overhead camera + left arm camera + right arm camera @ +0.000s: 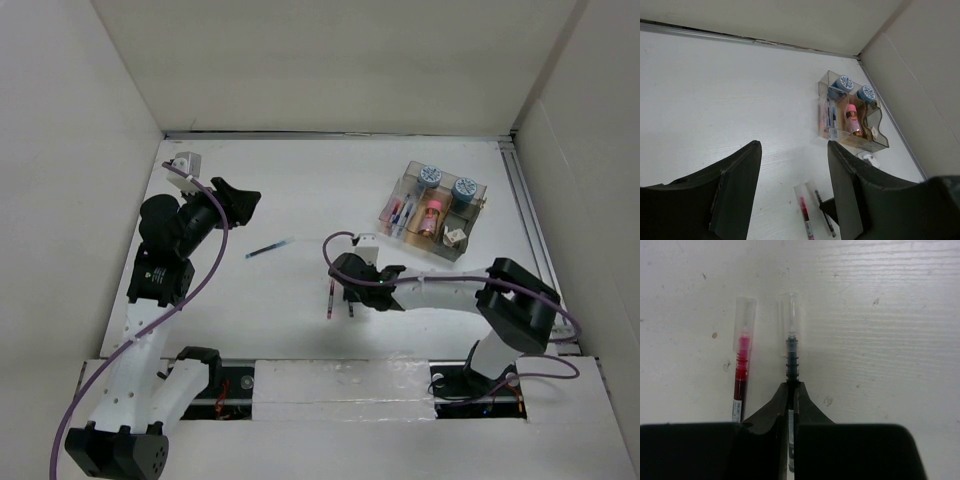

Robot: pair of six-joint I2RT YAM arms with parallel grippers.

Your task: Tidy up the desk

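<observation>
The large, flat, matte white surface (300, 190), walled by white panels, lies under both hands. It is rigid and fixed with nothing on it to grasp, so tidying it means lifting what lies on it. Beyond the right hand (791, 386) stands a small clear compartmented tray (879, 131). The right arm reaches forward and low, its hand tipped down and pinched narrow on the barrel of a slim black pen (791, 355) with a clear cap. The pen is probably light, stiff, smooth and apt to roll, so mid-barrel seems the safer hold. Just left of that hand a red pen (741, 370) lies parallel, not touching. The left hand (794, 145) hangs raised, wide and empty, with a thin blue pen (268, 248) to its right.
</observation>
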